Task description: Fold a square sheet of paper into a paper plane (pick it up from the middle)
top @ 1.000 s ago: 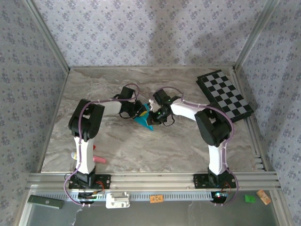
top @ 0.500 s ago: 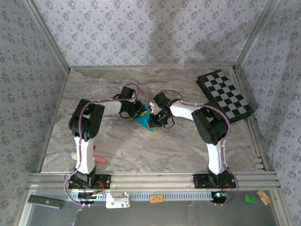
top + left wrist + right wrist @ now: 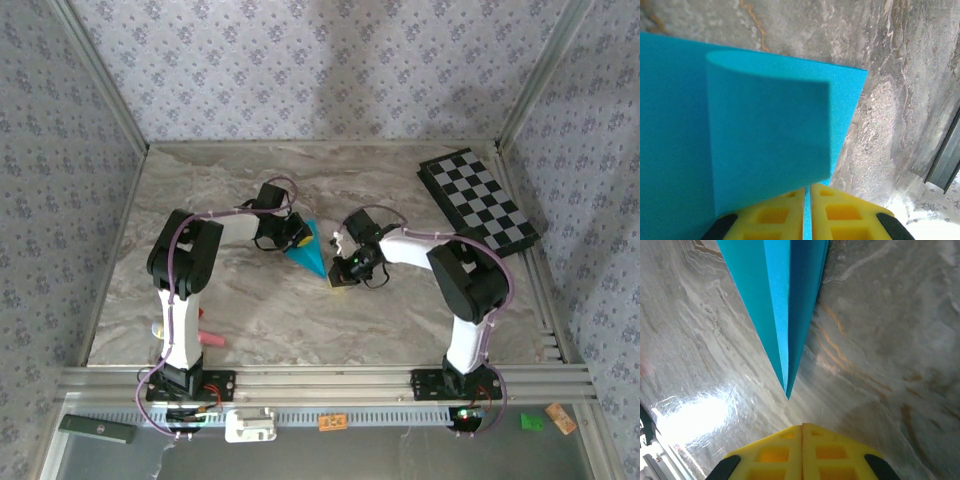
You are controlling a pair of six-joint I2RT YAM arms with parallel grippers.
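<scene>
From above: finding the paper plane [image 3: 311,255] lying on the tabletop [image 3: 230,190] around the middle, between the two arms. Already looking like a narrow dart, so judging the main folds as done. Running its long axis on a slant from far-left to near-right, with the sharp nose aiming at the near edge and a little rightward, and the broad tail sitting at the far end. Noting the left claw [image 3: 295,240] touching the tail side and the right claw [image 3: 340,280] hovering just off the nose.

Through the left wrist camera: watching the left claw [image 3: 808,192] clenching on the paper plane [image 3: 765,135], with a thin sliver of cyan showing between its yellow fingers. Spotting one flap curling up in a soft roll rather than lying pressed, so reckoning on one crease wanting flattening.

Through the right wrist camera: seeing the right claw [image 3: 801,429] clenched on nothing, with no paper between its fingers. Noticing the paper plane [image 3: 785,315] pointing its nose straight back at that claw, near the fingertips yet apart, with layered creases running lengthwise to the tip. Judging the remainder as small: pressing the loose flap, perhaps spreading wings, then letting go.
</scene>
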